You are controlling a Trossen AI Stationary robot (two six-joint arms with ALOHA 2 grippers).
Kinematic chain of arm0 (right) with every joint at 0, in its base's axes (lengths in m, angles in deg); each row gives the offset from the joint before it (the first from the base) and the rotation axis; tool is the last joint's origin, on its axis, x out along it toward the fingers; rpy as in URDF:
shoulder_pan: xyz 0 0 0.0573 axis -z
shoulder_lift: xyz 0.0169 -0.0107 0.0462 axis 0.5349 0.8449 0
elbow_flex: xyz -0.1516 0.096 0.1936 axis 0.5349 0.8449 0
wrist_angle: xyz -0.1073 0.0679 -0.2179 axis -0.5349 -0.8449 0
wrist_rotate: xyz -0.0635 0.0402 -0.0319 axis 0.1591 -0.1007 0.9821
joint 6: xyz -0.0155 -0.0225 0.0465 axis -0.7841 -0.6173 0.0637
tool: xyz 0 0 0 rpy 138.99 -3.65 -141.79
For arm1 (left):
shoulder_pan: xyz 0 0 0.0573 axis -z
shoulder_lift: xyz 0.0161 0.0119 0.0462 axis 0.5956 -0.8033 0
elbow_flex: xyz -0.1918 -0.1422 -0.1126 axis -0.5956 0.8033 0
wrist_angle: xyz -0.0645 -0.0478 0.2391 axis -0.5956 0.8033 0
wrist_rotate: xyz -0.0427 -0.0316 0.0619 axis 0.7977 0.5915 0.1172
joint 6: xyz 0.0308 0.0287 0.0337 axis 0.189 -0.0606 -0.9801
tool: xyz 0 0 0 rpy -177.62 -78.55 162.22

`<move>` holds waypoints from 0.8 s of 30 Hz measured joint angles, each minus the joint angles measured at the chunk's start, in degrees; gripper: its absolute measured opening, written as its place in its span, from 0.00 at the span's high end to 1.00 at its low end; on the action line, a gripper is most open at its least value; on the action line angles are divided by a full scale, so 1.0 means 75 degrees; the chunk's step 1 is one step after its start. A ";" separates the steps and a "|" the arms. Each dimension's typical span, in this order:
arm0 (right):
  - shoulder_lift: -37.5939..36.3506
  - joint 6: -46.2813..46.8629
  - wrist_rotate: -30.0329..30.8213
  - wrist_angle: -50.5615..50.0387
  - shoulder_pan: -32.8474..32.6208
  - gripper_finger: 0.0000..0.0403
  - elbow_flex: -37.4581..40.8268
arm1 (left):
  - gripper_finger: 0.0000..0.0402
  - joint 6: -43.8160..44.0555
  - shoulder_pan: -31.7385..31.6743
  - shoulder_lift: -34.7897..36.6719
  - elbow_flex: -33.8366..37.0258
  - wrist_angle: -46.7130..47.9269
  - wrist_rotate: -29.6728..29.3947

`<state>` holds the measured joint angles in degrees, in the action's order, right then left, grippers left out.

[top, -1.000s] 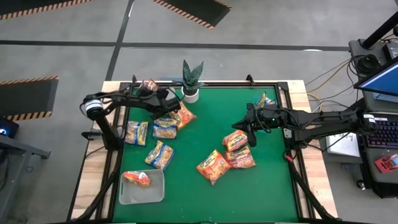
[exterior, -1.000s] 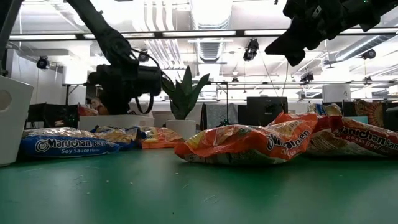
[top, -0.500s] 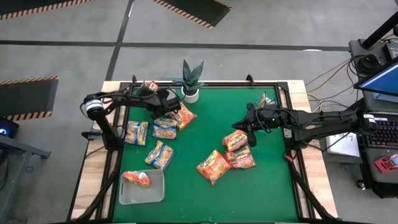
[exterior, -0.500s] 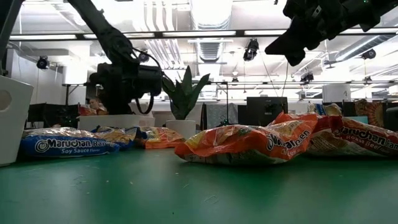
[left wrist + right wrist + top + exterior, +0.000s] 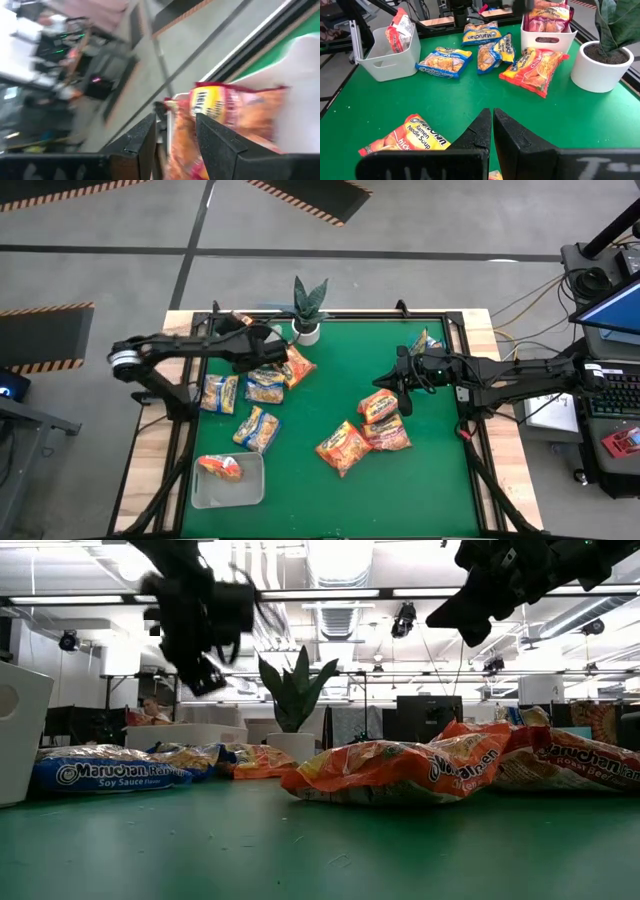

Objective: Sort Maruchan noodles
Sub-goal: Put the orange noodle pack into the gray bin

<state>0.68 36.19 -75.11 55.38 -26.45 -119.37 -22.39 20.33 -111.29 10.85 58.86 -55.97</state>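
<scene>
Your light comes from bright ceiling strips (image 5: pixel 330 593), glaring white in the low view. The left wrist view is smeared with motion blur; shadows on the desk (image 5: pixel 330 480) stay soft.

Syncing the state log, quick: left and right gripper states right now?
Left gripper: open, fingers apart, nothing held.
Right gripper: shut, fingers together, nothing held.

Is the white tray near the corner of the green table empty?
No, in the high view the white rectangular plastic tray holds one orange-red crinkly noodle packet.
</scene>
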 joint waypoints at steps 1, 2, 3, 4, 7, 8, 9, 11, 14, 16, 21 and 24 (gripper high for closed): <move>0.0000 0.0010 0.0000 -0.0001 -0.0001 0.98 -0.0001 | 0.70 0.0004 0.0221 0.0247 0.0033 0.0021 0.0144; 0.0001 0.0034 0.0000 0.0002 -0.0001 0.98 0.0000 | 0.70 0.0028 0.0447 0.0517 0.0052 0.0009 0.0395; 0.0011 0.0070 0.0000 0.0000 0.0000 0.98 0.0000 | 0.70 0.0032 0.0668 0.0760 0.0058 -0.0029 0.0783; 0.0030 0.0081 -0.0002 0.0006 0.0001 0.98 0.0000 | 0.70 0.0037 0.0885 0.1025 0.0074 -0.0097 0.1322; 0.0084 0.0077 0.0000 0.0012 -0.0002 0.98 0.0000 | 0.72 0.0061 0.1442 0.1698 0.0234 -0.0652 0.3218; 0.0110 0.0075 0.0000 0.0011 0.0000 0.98 0.0000 | 0.73 0.0065 0.1628 0.1874 0.0325 -0.0925 0.3732; 0.0141 0.0074 0.0002 0.0007 -0.0001 0.98 0.0000 | 0.74 0.0048 0.1834 0.2038 0.0426 -0.1242 0.4187; 0.0199 0.0022 0.0001 0.0005 0.0001 0.98 0.0000 | 0.76 -0.0016 0.2297 0.2285 0.0684 -0.2045 0.4545; 0.0338 -0.0010 0.0010 0.0010 0.0001 0.98 0.0000 | 0.79 -0.0348 0.3054 0.2547 0.1272 -0.3276 0.4576; 0.0459 0.0003 0.0017 0.0045 0.0001 0.98 0.0000 | 0.81 -0.0784 0.3608 0.2686 0.1738 -0.4120 0.4573; 0.0913 0.0273 0.0032 0.0067 0.0001 0.98 0.0000 | 0.81 -0.1260 0.4599 0.2830 0.2923 -0.6210 0.4507; 0.1309 0.0539 0.0058 0.0182 0.0001 0.98 0.0000 | 0.81 -0.1191 0.4661 0.2688 0.3517 -0.7743 0.3877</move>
<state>10.49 40.23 -74.67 56.74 -26.45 -119.37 -31.33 55.29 -91.13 37.23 0.79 -26.89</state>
